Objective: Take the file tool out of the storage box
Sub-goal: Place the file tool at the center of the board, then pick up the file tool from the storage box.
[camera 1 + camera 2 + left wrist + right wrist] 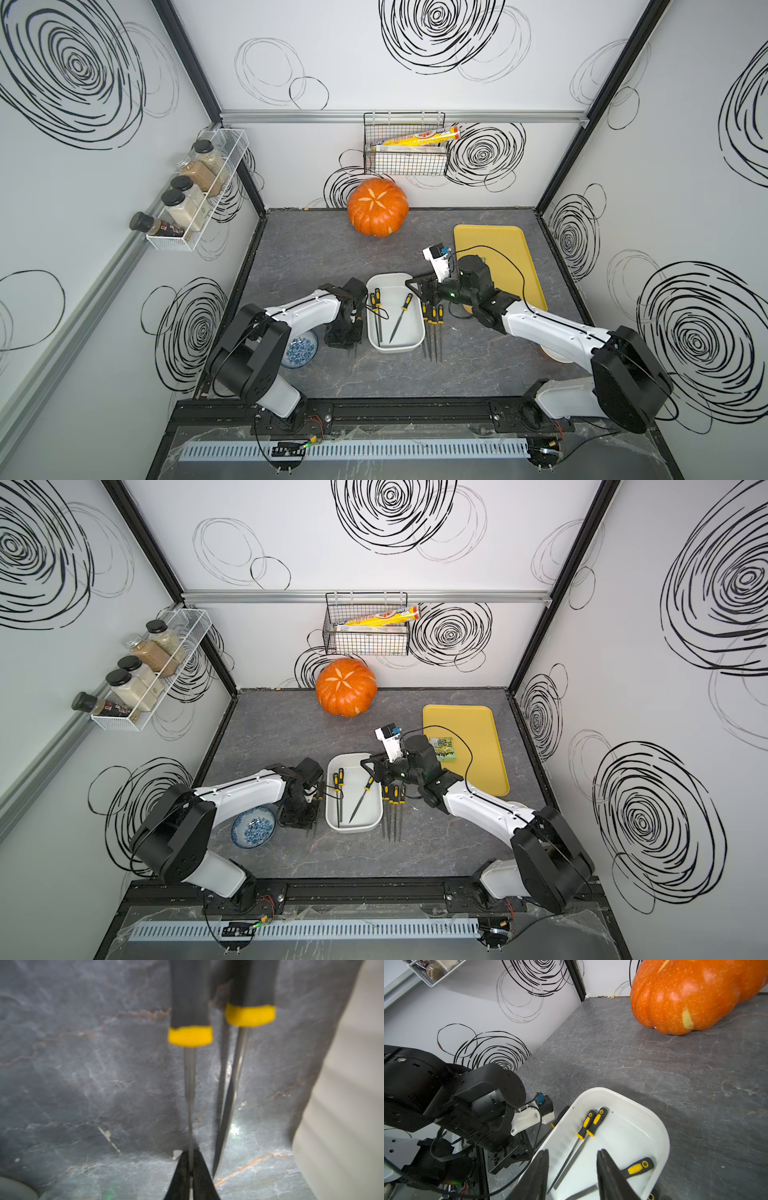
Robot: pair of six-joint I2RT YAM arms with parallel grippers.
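Left gripper: seen pinched nearly shut on the thin blade of a file. A second file is noted just beside it, and the storage box just beyond. Right gripper: held partly open, empty, above the box; three files are seen lying beneath it.

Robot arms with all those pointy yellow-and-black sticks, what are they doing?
The two arms are taking file tools out of the white storage box. Three files lie inside it, and four more files lie in a row on the table beside it. On the box's other side, the left gripper is pinched shut on a file by its thin blade, low over the table next to another file. The right gripper hangs open above the box, holding nothing.
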